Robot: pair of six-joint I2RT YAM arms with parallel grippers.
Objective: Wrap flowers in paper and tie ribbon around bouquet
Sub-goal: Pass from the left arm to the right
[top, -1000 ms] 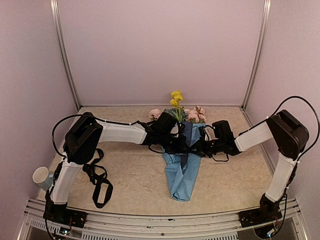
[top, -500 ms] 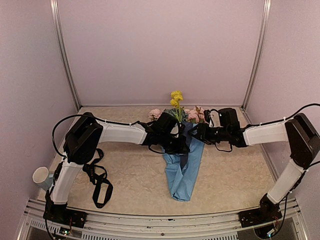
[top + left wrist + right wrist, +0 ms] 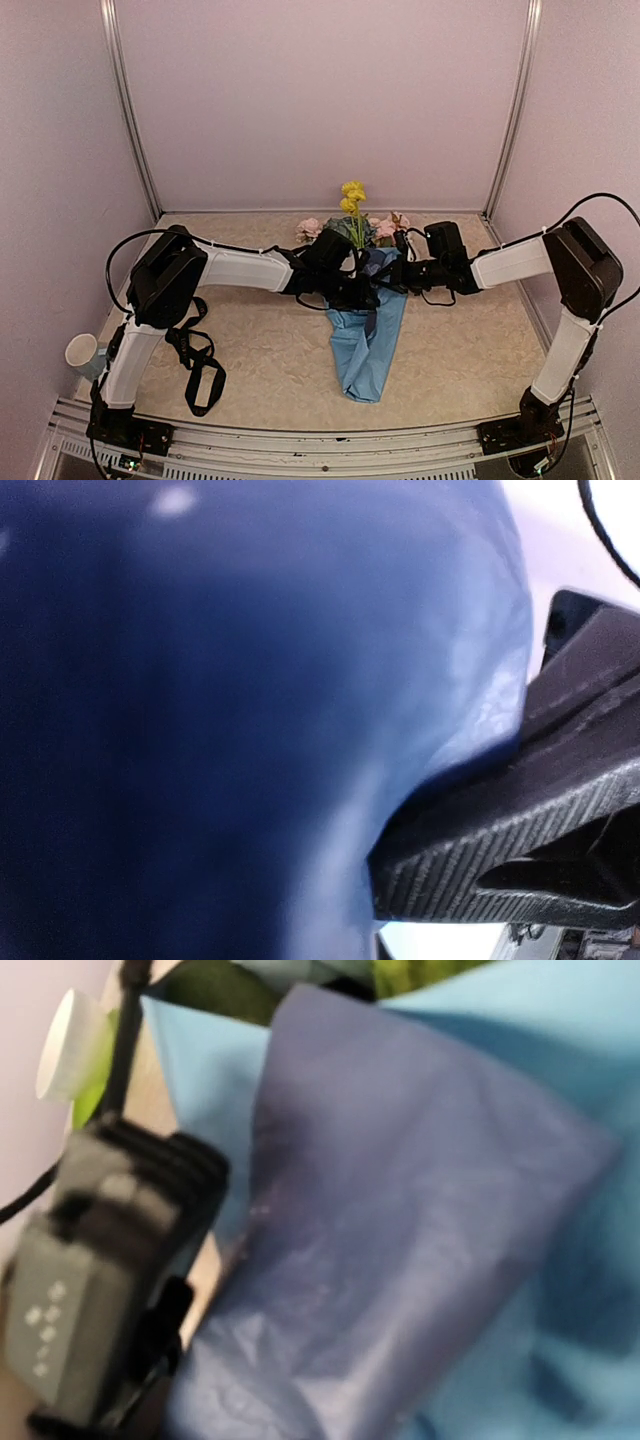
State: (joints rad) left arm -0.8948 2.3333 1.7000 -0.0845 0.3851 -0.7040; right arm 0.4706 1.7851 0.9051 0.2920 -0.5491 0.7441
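Bouquet (image 3: 366, 310): lies on the mottled beige tabletop (image 3: 260, 350). It is a tapered cone of thin light-blue paper (image 3: 362, 360) with the flowers (image 3: 352, 215) projecting from the wide end.

Paper: matte and softly creased. It is wide at the far end and narrows to a blunt, rumpled tail at the near end. The darker navy reverse shows as a folded flap across the wide end. In the right wrist view this flap is a smooth slanted panel with fine wrinkles along its lower edge, laid over the lighter blue face.

Flowers: the yellow blooms (image 3: 351, 194) stand tallest, directly beyond the paper's wide end. Pale pink roses (image 3: 309, 227) spread to either side of that end. Dark green leaves (image 3: 215, 990) show just above the flap in the right wrist view.

Left gripper (image 3: 357, 291): reaching over the left edge of the paper, its fingers at the middle. In the left wrist view, out-of-focus navy paper fills nearly the whole picture. One black finger (image 3: 500, 865) with a ribbed pad lies against the paper's edge. The other finger is hidden, so it cannot be told whether the fingers are apart or clamped on the sheet.

Right gripper (image 3: 392, 272): set at the right edge of the paper's wide end, facing the left gripper across the flap. Its fingers are together. Whether a fold of paper is pinched between them cannot be told.
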